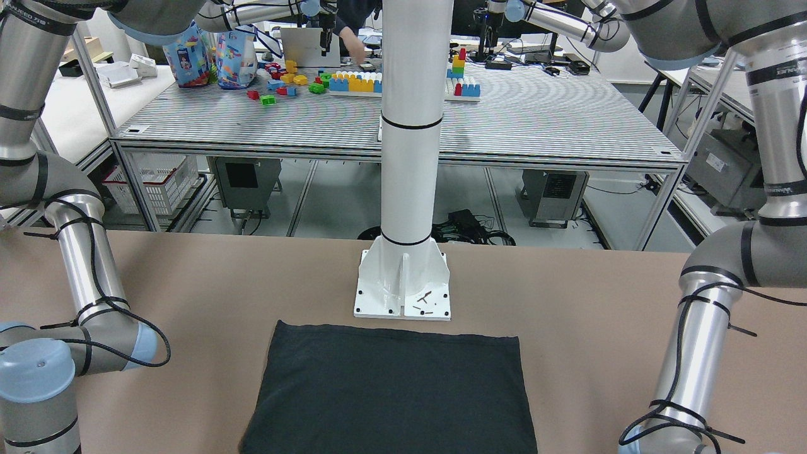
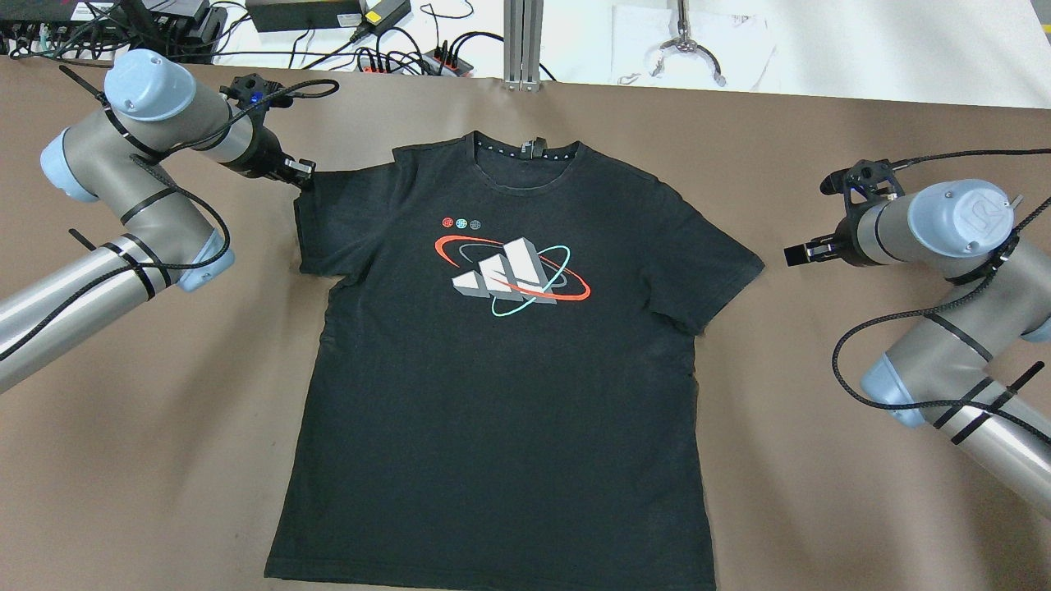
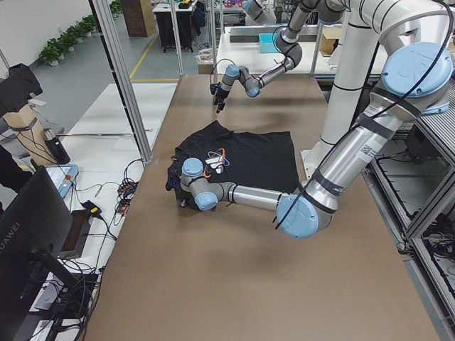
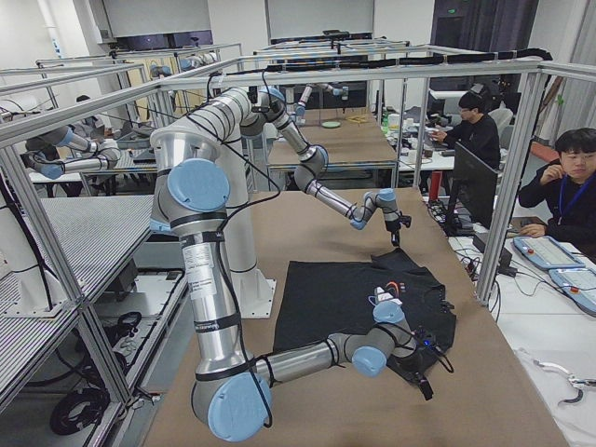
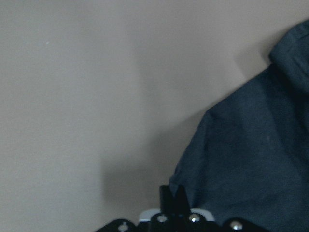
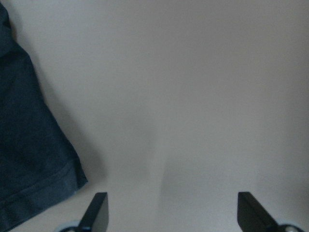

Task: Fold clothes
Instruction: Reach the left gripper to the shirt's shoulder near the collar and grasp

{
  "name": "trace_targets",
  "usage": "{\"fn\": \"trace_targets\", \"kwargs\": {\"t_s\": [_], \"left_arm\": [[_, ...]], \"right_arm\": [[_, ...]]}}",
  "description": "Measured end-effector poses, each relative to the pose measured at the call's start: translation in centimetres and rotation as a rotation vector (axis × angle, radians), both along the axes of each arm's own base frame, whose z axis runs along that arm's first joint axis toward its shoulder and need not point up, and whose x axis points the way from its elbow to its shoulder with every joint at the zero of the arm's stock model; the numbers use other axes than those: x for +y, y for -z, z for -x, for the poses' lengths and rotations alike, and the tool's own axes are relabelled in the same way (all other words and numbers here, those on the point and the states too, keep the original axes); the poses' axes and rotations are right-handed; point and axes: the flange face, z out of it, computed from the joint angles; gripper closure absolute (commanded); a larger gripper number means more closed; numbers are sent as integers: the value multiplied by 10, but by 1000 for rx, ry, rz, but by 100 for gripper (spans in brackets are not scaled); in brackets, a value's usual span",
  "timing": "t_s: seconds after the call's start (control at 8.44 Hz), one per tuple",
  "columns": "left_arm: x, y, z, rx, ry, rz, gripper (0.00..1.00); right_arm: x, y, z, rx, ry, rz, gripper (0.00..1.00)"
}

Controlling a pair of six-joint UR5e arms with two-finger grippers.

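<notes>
The black T-shirt [image 2: 509, 394] lies flat and face up on the brown table [image 2: 148, 476]. Its collar [image 2: 530, 158] points away from the robot, and its hem is close to the white pillar's base plate [image 1: 403, 296]. Both sleeves are spread out to the sides.

My left gripper [image 2: 302, 174] sits at the outer corner of the left-side sleeve [image 2: 328, 222]. In its wrist view the fingers [image 5: 173, 197] are drawn together right at the cloth's edge. I cannot tell whether any fabric is caught between them. My right gripper [image 2: 795, 255] is spread wide, just beside the tip of the right-side sleeve [image 2: 722, 263] but apart from it. Bare table shows between its fingers [image 6: 98, 211].

I judge the step in hand to be folding the left-side sleeve inward with my left gripper alone, while my right gripper waits. To do it well, I would first confirm the left pinch by a slight lift and watch whether the sleeve corner rises with it. If nothing rises, I would part the fingers and go in again, further onto the hem.

Afterwards, on the right, I would slide inward until the sleeve's hemmed edge sits between the fingers, then press low against the table before closing — a shallow bite on this soft cloth would likely slip. Lifting only a little and carrying each sleeve inward evenly should keep the body from dragging or wrinkling.
</notes>
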Motion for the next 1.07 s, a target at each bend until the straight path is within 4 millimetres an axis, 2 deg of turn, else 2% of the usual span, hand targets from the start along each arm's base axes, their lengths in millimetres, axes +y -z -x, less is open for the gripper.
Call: {"fn": "trace_targets", "kwargs": {"t_s": [0.12, 0.24, 0.36, 0.71, 0.83, 0.95, 1.07], "left_arm": [[5, 23, -4, 45, 30, 26, 100], [15, 50, -19, 93, 54, 55, 100], [27, 79, -44, 132, 83, 73, 100], [78, 161, -156, 149, 142, 107, 100], [95, 173, -185, 135, 151, 106, 100], [108, 178, -204, 121, 159, 100, 41], [114, 176, -214, 107, 161, 94, 0]], "right_arm": [[0, 0, 0, 0, 0, 0, 6], [1, 0, 1, -1, 1, 0, 6], [1, 0, 2, -1, 3, -1, 6], [3, -3, 2, 2, 5, 3, 6], [3, -4, 2, 3, 5, 4, 6], [4, -5, 3, 3, 6, 5, 6], [4, -5, 3, 4, 7, 6, 6]]}}
